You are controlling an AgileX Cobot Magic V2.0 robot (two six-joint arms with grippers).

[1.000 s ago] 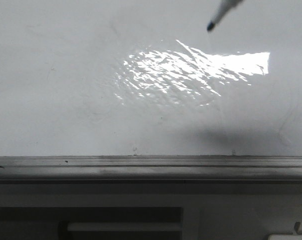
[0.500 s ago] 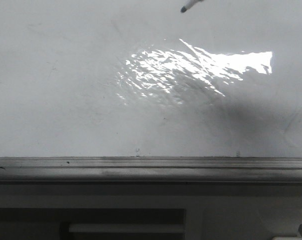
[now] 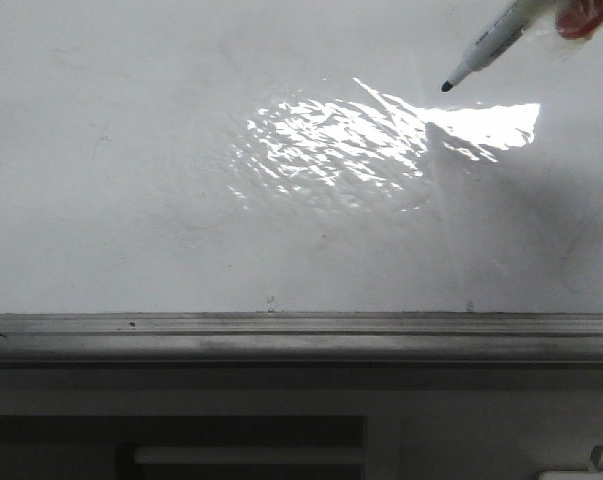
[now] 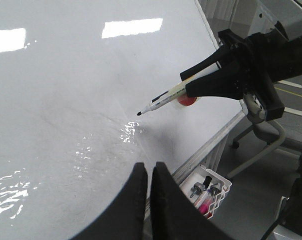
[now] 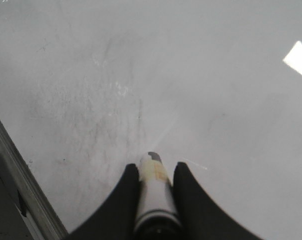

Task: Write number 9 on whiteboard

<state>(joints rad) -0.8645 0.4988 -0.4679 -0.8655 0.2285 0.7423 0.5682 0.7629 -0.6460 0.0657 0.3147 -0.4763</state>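
Right gripper [image 4: 191, 86] clamped on marker [image 3: 486, 50], tip slanting down toward whiteboard [image 3: 131, 200]; left gripper [image 4: 151, 175] nearly closed, empty.

1. The marker [image 3: 493, 45] has come back down into the front view; half a second ago only its tip showed at the top edge.
2. Its black tip now sits further right and lower, just above the glare patch [image 3: 381, 140].
3. More of the barrel shows now, with a red part [image 3: 584, 18] behind it.
4. The shadow on the whiteboard [image 3: 131, 200] has shifted to the right.
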